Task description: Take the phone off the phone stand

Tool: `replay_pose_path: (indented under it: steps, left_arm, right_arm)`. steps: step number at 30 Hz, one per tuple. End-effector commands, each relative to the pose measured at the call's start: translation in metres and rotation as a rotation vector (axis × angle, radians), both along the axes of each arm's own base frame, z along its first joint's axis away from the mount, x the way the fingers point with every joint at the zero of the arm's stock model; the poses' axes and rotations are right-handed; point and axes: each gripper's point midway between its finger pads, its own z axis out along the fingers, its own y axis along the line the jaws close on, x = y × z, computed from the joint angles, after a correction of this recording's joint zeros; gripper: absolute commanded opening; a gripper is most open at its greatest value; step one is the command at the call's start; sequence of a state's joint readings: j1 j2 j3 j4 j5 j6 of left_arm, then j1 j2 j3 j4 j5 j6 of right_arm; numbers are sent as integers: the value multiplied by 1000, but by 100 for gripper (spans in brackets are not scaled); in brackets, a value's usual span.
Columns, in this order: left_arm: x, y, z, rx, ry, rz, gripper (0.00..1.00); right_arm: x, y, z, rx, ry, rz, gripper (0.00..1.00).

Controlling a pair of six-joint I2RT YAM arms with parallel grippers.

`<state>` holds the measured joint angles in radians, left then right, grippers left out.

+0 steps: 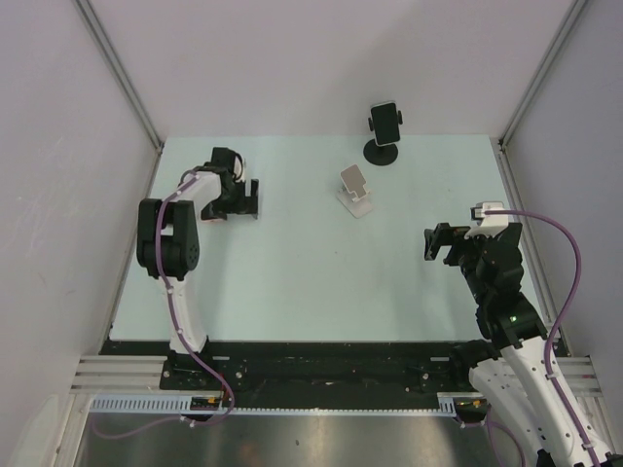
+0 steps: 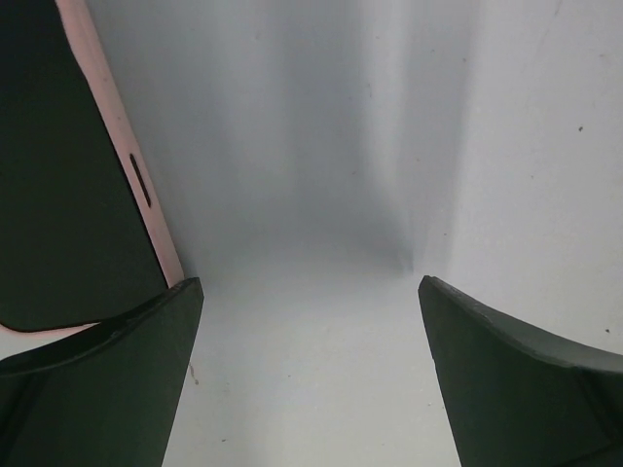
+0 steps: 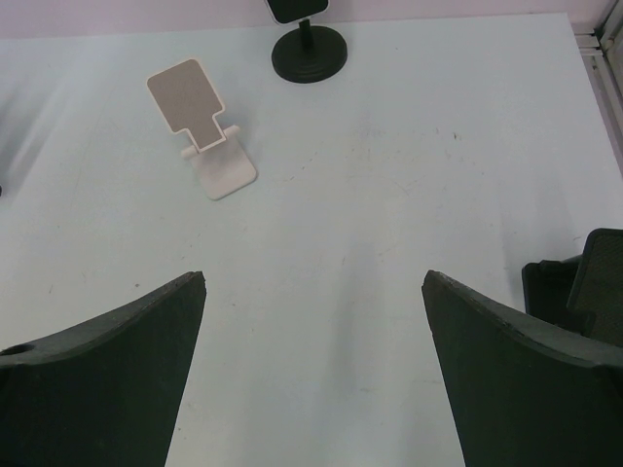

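Note:
A phone (image 2: 58,195) with a dark screen and a pink edge shows in the left wrist view, just outside my left finger (image 2: 107,379). My left gripper (image 2: 311,321) is open with only bare table between its fingers. In the top view it (image 1: 243,197) is low at the table's far left, and I cannot pick the phone out there. A white phone stand (image 1: 355,190) stands empty at the far middle, and it also shows in the right wrist view (image 3: 209,146). My right gripper (image 1: 438,243) is open and empty at the right (image 3: 311,321).
A black round-based stand (image 1: 382,153) at the far edge holds a dark slab (image 1: 385,119) in its clamp; its base shows in the right wrist view (image 3: 309,53). Grey walls close in the table on three sides.

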<state>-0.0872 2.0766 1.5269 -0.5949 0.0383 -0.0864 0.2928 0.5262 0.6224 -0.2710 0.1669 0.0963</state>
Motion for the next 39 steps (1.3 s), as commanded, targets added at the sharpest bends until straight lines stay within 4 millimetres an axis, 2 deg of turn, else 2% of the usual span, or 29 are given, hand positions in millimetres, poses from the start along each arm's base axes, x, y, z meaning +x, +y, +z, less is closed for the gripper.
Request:
replay_pose_path:
  steps: [1,9,15,19,23,30,35,39]
  left_arm:
    - [16,20,14,67,-50,24,98]
    - [17,23,15,69,-52,37,98]
    - [22,11,24,3,-73,33,98]
    - [40,1,38,-52,-116,32,98]
    - [57,-7,43,-91,-140,36,98]
    - [86,-4,36,-78,-165,52,98]
    - [89,7,17,-55,-138,76,98]
    - [84,20,5,-10,-112,109,99]
  right_arm:
    - [1,2,9,13,-33,9,99]
    - [1,3,9,15,-33,10,99]
    - [2,3,7,13,-26,10,99]
    - [2,4,8,14,-30,15,99]
    - [2,3,8,12,-30,10,99]
    - [1,2,7,7,-26,6,99]
    - [1,2,7,6,-27,8,99]
    - [1,1,7,4,-28,5,99]
